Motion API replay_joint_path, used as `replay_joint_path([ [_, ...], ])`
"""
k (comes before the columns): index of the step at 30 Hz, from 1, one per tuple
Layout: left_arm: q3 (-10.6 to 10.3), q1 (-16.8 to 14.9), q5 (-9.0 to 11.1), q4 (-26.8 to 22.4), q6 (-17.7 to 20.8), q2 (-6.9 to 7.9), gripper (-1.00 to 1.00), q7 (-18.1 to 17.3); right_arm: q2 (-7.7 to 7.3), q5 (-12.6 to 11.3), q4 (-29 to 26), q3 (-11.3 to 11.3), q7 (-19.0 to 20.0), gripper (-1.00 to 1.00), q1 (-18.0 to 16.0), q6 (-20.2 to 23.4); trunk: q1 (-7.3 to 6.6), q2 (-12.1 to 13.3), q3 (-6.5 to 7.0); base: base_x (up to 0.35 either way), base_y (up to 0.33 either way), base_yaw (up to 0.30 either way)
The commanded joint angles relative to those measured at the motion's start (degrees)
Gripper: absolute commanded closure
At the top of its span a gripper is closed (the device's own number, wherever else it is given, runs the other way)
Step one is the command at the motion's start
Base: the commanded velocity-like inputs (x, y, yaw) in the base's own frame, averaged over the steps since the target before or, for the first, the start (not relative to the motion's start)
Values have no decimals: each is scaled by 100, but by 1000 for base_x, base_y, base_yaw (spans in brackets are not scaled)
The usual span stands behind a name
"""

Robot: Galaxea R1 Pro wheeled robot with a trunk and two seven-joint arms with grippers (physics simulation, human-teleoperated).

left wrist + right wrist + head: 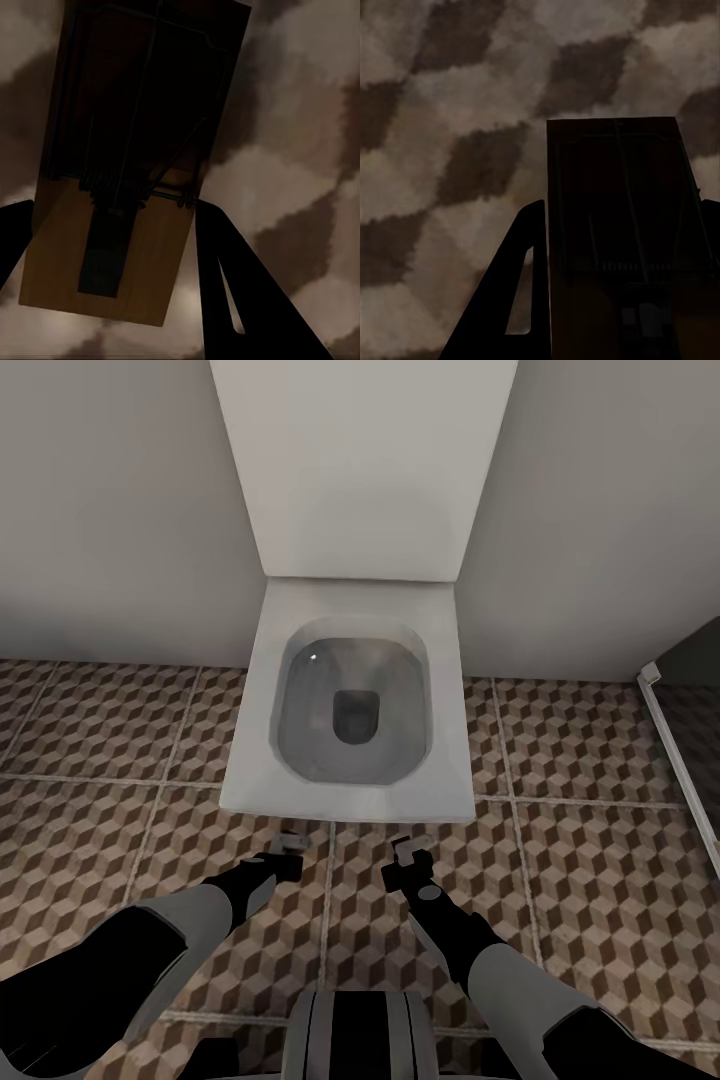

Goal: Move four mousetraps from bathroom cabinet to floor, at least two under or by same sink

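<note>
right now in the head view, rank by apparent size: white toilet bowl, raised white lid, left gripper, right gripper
1. raised white toilet lid
2. white toilet bowl, slightly smaller
3. left gripper and right gripper, both small and alike; unranked

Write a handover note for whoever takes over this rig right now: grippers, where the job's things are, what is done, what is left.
Left gripper: shut on a mousetrap.
Right gripper: shut on a second mousetrap.
Both hang low over the bathroom floor, in front of the toilet, not the sink.
Done: two traps in hand.
Left: set these by the sink; the other two are not in view.
</note>
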Motion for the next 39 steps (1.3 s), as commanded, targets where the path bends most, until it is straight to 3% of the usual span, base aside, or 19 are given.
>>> replay_joint_path([
  [1,-51,-4,30,8,42,-4,100,-4,-2,-21,5,41,-32,100,-4,-10,-1,-1,-3,0,0,0],
  [4,-50,-4,29,7,72,-6,100,-4,-2,-20,5,41,-31,100,-4,-10,-1,-1,-3,0,0,0],
  [5,-50,-5,26,7,80,-9,100,-6,-2,-19,5,41,-32,-100,-4,-10,-1,-1,-3,0,0,0],
  [39,-52,-3,5,7,67,-13,100,-28,-2,-19,2,41,-32,-100,-4,-10,-1,-1,-3,0,0,0],
])
